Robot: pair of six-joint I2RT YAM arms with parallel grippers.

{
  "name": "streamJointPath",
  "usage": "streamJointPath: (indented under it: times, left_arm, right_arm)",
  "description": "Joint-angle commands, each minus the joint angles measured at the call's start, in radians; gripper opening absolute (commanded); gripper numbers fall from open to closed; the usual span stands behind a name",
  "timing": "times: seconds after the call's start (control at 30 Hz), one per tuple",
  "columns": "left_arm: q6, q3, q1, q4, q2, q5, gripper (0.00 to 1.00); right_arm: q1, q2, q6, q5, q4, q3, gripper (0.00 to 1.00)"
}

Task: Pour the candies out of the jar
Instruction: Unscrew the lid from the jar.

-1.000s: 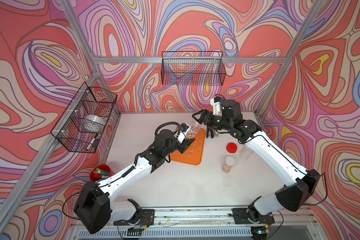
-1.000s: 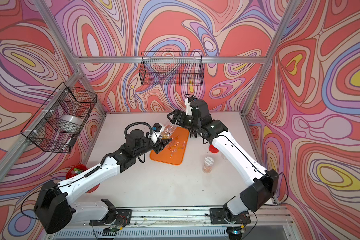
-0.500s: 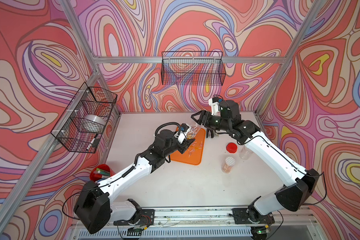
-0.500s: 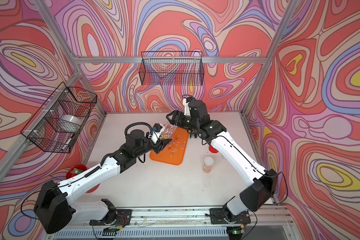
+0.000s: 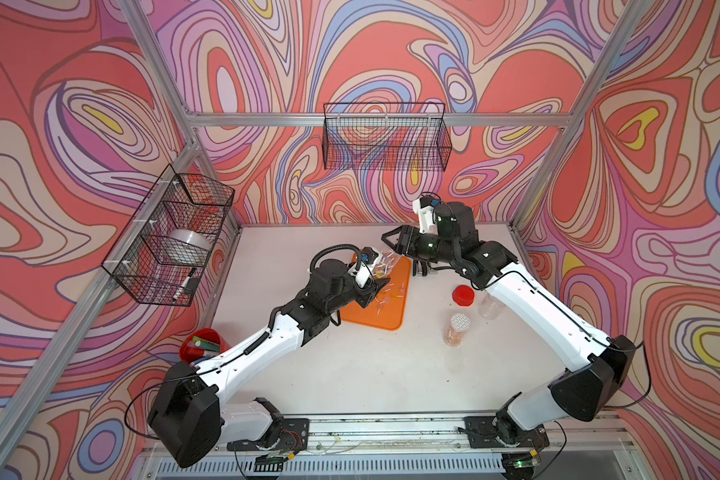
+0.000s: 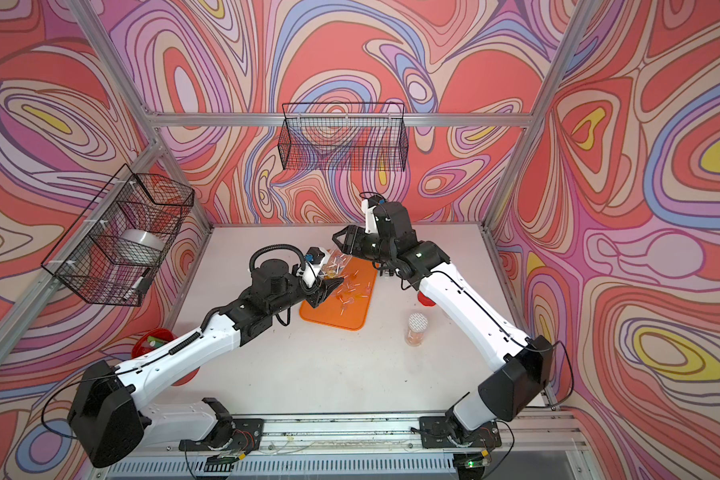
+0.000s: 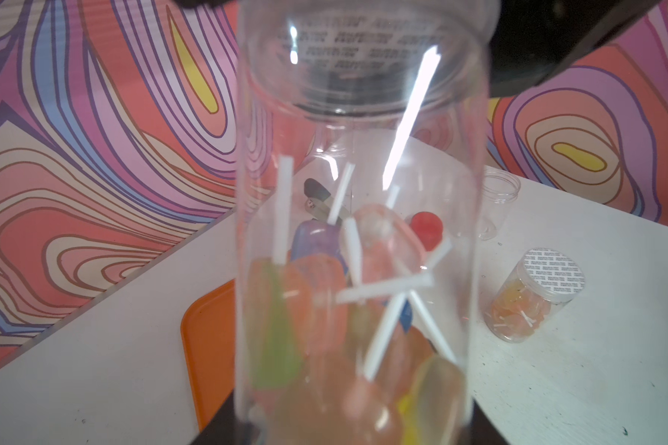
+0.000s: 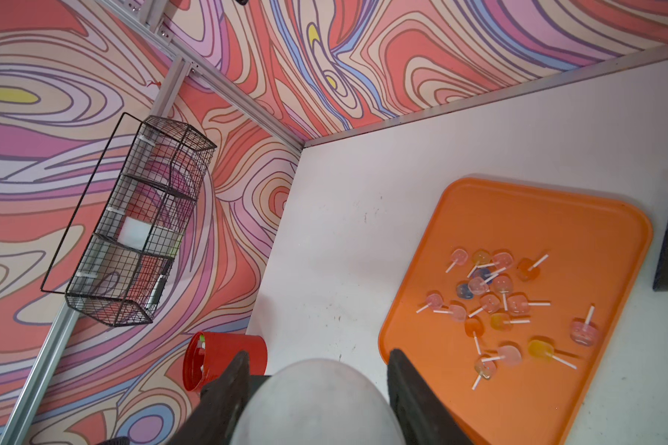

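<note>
Centre of both top views, over the upper part of the orange tray [image 5: 391, 316]: the jar [image 5: 385, 266], clear plastic, is held tilted off the table [image 5: 350, 374].

- Left gripper [image 5: 374, 282] is clamped round the jar body at a middling width. In the left wrist view the jar [image 7: 363, 192] fills the frame.
- Candies [image 7: 324, 327] inside are orange, yellow, green and blue with white sticks. They are piled at the end nearer the camera, and a printed seal covers the far end.
- Right gripper [image 5: 391, 243] sits at the jar's upper-right end. In the right wrist view its fingers [image 8: 232, 385] lie against either side of a pale, blurred round end, which reads as the jar's sealed top. It is narrowed onto that end.
- More candies [image 8: 494, 304] lie loose on the tray, scattered about its middle.

Right of the tray, centre-right of the frame:
- A red lid [image 5: 463, 296] lies flat.
- An empty clear jar [image 5: 491, 307] stands just beside the lid, partly under the right arm.
- A sealed jar [image 5: 458, 330] of candies stands upright below the lid.

Lower left: red cup [image 5: 202, 343] holding markers.
Left wall: wire basket [image 5: 171, 245].
Back wall: second wire basket [image 5: 385, 141].
</note>
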Motion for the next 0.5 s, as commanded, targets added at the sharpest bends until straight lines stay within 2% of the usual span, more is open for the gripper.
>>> streamJointPath:
  times: [0.0, 0.13, 0.23, 0.33, 0.47]
  left_arm:
    - [-0.053, 0.008, 0.025, 0.048, -0.038, 0.194, 0.0]
    - [-0.168, -0.016, 0.086, 0.145, -0.053, 0.404, 0.0]
    - [-0.204, -0.017, 0.099, 0.183, -0.057, 0.505, 0.0]
    - [-0.216, -0.009, 0.101, 0.186, -0.057, 0.556, 0.0]
    - [-0.226, -0.014, 0.106, 0.189, -0.055, 0.564, 0.0]
  right_arm:
    - [0.004, -0.044, -0.185, -0.165, 0.07, -0.012, 0.43]
    - [0.002, -0.075, -0.276, -0.398, 0.111, -0.034, 0.42]
    - [-0.002, -0.086, -0.31, -0.513, 0.116, -0.049, 0.4]
    - [-0.016, -0.093, -0.309, -0.608, 0.14, -0.069, 0.38]
    - [-0.037, -0.096, -0.296, -0.608, 0.151, -0.078, 0.38]
